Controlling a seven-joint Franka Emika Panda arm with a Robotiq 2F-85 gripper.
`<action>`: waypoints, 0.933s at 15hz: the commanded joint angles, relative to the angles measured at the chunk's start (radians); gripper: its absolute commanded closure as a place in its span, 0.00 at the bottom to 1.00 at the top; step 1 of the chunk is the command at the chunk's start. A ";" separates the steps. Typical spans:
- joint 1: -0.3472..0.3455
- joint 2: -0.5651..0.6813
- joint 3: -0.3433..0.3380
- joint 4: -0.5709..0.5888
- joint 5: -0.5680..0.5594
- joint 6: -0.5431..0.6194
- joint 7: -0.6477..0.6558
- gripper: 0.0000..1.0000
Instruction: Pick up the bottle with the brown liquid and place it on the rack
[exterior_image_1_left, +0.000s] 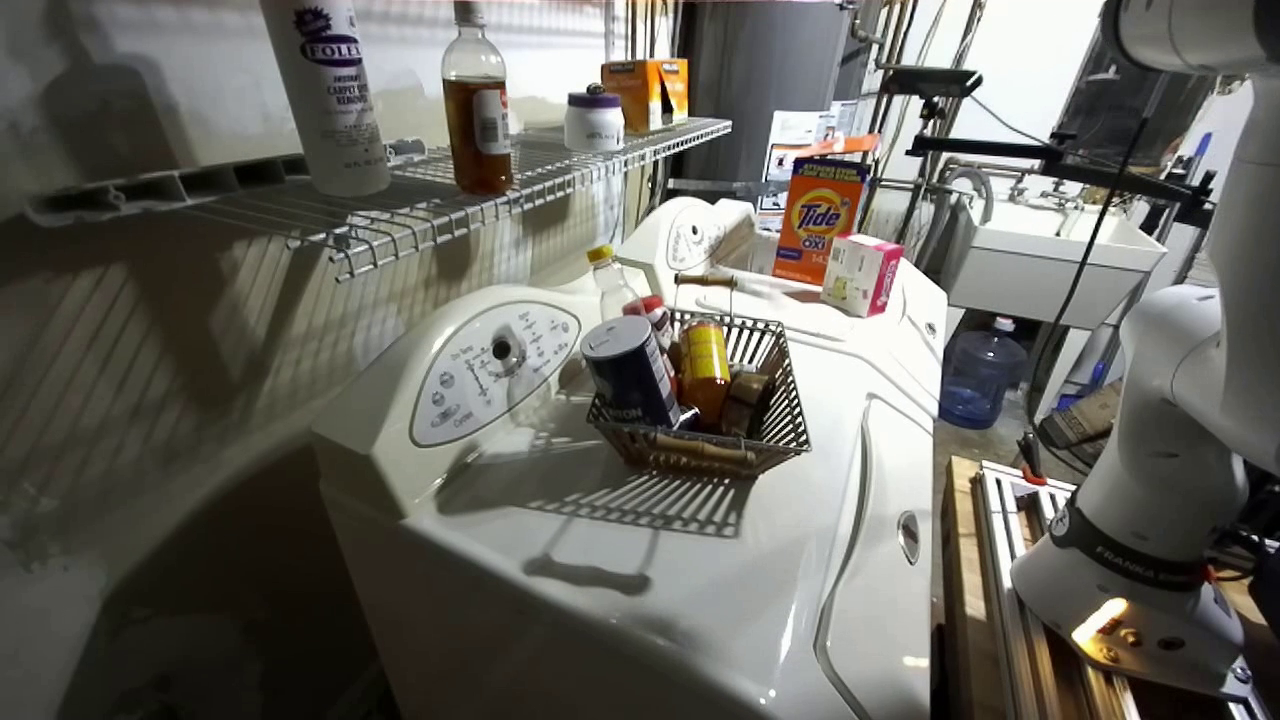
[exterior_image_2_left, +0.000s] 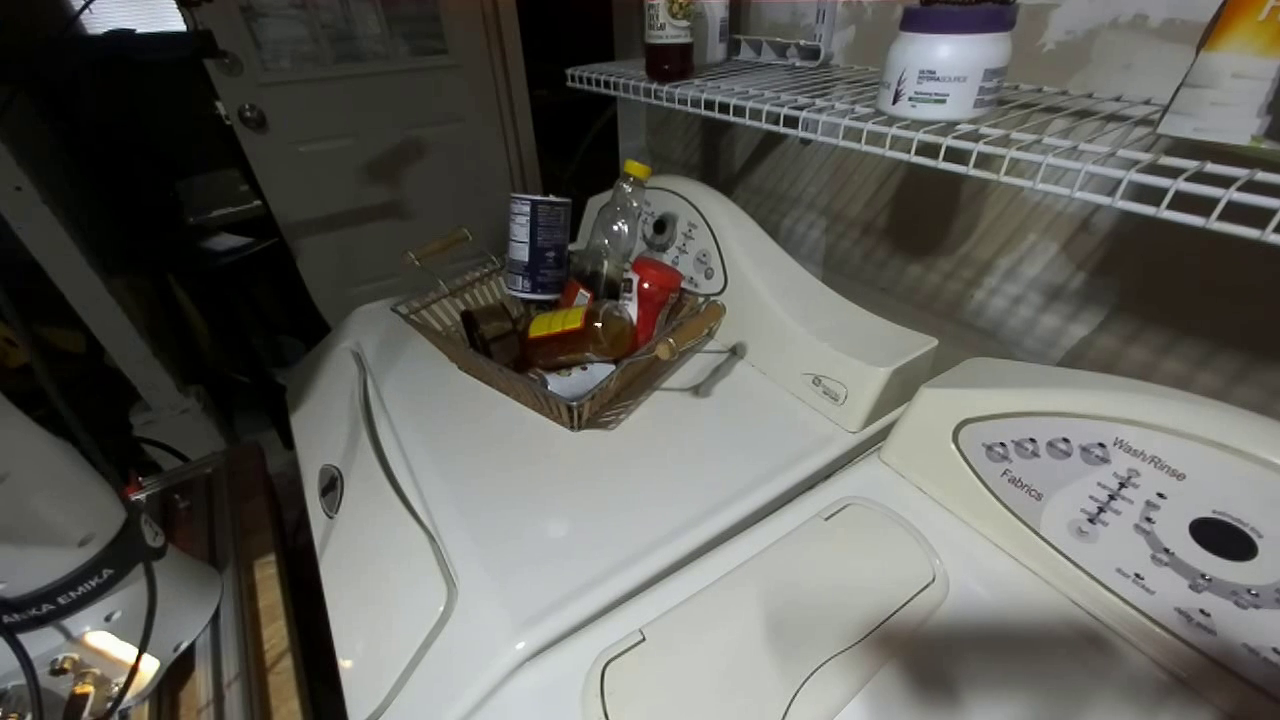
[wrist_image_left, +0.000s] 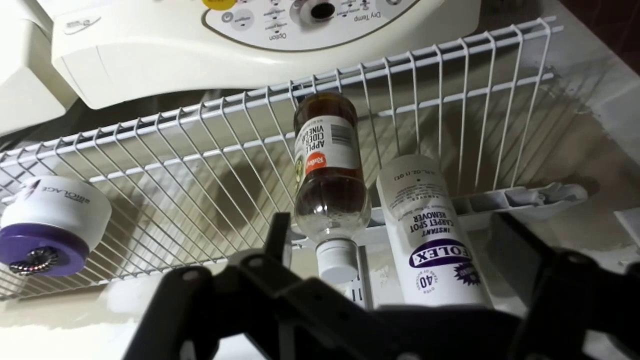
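Observation:
The bottle (wrist_image_left: 327, 150) of brown liquid, with a white cap and pale label, stands upright on the white wire rack (wrist_image_left: 220, 104) near its front edge. In both exterior views the bottle (exterior_image_1_left: 478, 120) (exterior_image_2_left: 668, 40) is on the rack (exterior_image_1_left: 425, 238) (exterior_image_2_left: 830, 120), its top cut off in one of them. My gripper (wrist_image_left: 392, 237) is open and empty in the wrist view, which stands upside down. The bottle's cap and the white Folex bottle show between its fingers, the cap nearer the left finger. The gripper is out of sight in both exterior views.
The opaque white Folex bottle (wrist_image_left: 430, 225) stands close beside the bottle. A purple-lidded jar (wrist_image_left: 55, 220) and an orange box (exterior_image_1_left: 645, 95) stand farther along the rack. A wire basket (exterior_image_1_left: 700, 450) of bottles sits on the white machine (exterior_image_1_left: 640, 560) below.

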 joint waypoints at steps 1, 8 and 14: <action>-0.008 -0.166 0.004 -0.240 0.012 0.079 0.002 0.00; -0.001 -0.376 -0.003 -0.560 0.032 0.221 0.016 0.00; -0.049 -0.494 0.041 -0.748 0.069 0.300 0.010 0.00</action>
